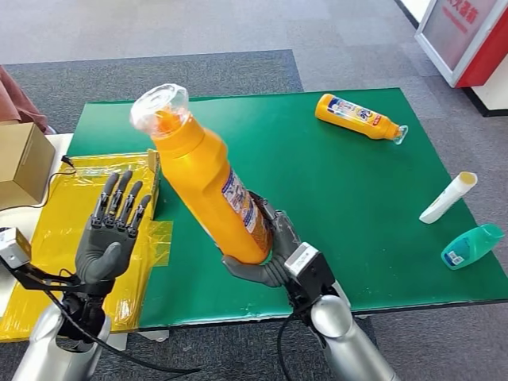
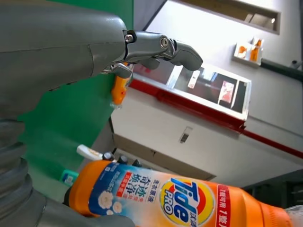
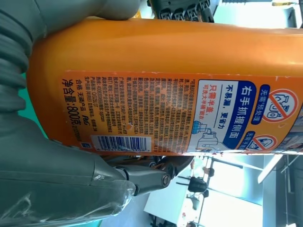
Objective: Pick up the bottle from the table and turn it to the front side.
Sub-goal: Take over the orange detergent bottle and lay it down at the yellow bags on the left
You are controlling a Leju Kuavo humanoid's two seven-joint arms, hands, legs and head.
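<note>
My right hand [image 1: 271,252] grips the lower end of a large orange Tide bottle [image 1: 206,181], lifted above the green table [image 1: 336,198] and tilted with its clear cap toward the far left. The bottle's back label with barcode [image 3: 118,142] faces the right wrist camera; the Tide logo side [image 2: 184,201] faces the left wrist camera. My left hand [image 1: 111,230] is raised to the left of the bottle, open, fingers straight and apart, touching nothing; its fingers [image 2: 161,47] reach out above the bottle in the left wrist view.
A second orange bottle [image 1: 358,117] lies at the table's far right. A white tube [image 1: 448,198] and a teal bottle [image 1: 472,245] lie near the right edge. A box covered in yellow tape and a cardboard box [image 1: 21,163] sit at left.
</note>
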